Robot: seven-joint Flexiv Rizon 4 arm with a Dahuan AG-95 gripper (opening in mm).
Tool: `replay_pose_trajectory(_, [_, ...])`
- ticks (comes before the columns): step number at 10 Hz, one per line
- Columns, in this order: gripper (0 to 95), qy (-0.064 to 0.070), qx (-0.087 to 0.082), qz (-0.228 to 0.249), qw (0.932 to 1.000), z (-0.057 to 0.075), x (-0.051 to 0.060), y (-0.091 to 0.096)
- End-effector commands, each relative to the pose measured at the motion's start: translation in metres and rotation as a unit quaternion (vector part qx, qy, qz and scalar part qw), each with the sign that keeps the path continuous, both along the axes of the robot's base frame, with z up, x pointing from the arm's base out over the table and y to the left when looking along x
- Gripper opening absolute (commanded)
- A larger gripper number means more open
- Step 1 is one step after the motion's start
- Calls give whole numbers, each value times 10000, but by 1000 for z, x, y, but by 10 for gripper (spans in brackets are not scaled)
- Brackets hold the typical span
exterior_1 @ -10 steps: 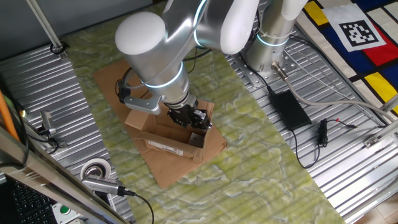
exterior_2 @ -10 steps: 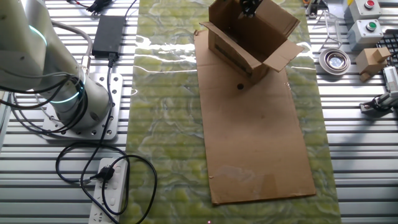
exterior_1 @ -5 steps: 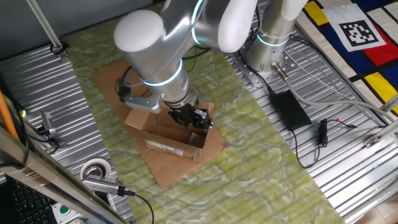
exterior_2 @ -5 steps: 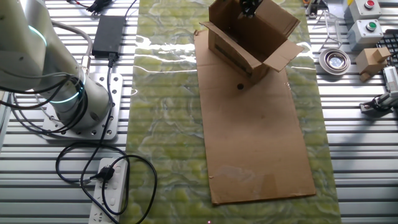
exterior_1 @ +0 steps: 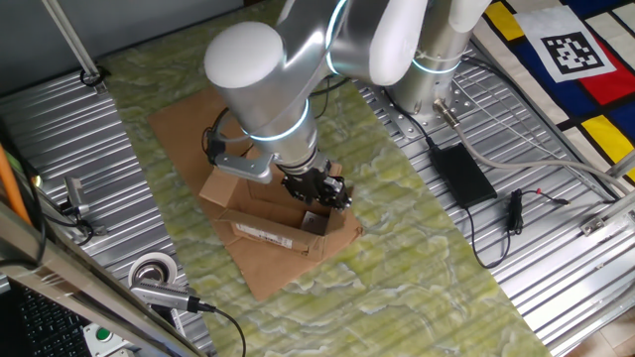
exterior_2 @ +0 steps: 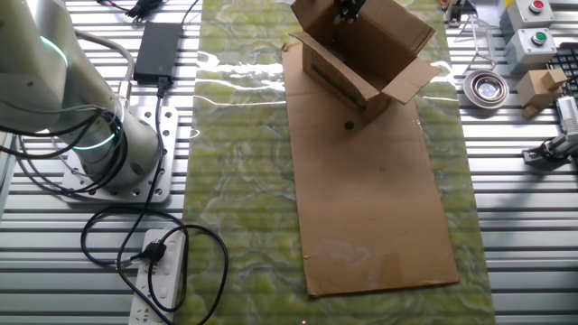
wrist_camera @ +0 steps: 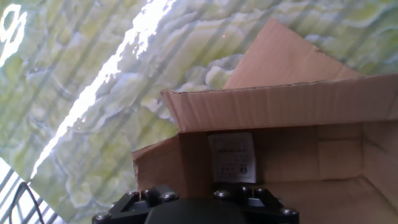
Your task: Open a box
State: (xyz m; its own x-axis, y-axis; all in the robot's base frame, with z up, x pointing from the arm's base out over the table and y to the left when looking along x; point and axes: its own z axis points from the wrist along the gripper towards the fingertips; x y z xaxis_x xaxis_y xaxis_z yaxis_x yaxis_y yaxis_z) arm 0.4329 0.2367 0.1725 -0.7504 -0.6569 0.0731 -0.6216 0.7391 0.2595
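So the pincer (exterior_1: 330, 190) is hanging right at the top of the box (exterior_1: 266, 213), poked in among the raised flaps, with the open cavity directly underneath it. From one fixed view, the box sits just below and to the left of the pincer, and the white barcode label (exterior_1: 262, 234) is on the side wall facing away from it, toward the tape roll (exterior_1: 152, 272) further off. The box rests on the large flat cardboard sheet (exterior_2: 370, 208), which lies over the green-patterned mat (exterior_1: 397, 258) on the tabletop (exterior_1: 556, 288). In the other fixed view only the dark tip of the pincer (exterior_2: 347, 9) shows at the top edge, sitting just above the box's (exterior_2: 361, 54) opening, between the tall back flap and the flap folded out to the side. The hand view looks down past the pincer's black mount into the box (wrist_camera: 261, 155): one flap (wrist_camera: 273, 106) stands up across the middle, and a small printed packet (wrist_camera: 232, 155) is on the box's floor right below it, straight ahead of the pincer. Honestly can't tell if the fingers are spread wide or pinched narrow, since the fingertips are hidden by the arm in one view, too small in the other, and out of frame in the hand view.
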Motion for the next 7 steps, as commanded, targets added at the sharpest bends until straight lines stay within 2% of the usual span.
replay_pose_trajectory(1, [570,-24,2,28,10000,-2,-1,2])
replay_pose_trajectory(7, [570,-98,-31,112,9999,-15,-4,7])
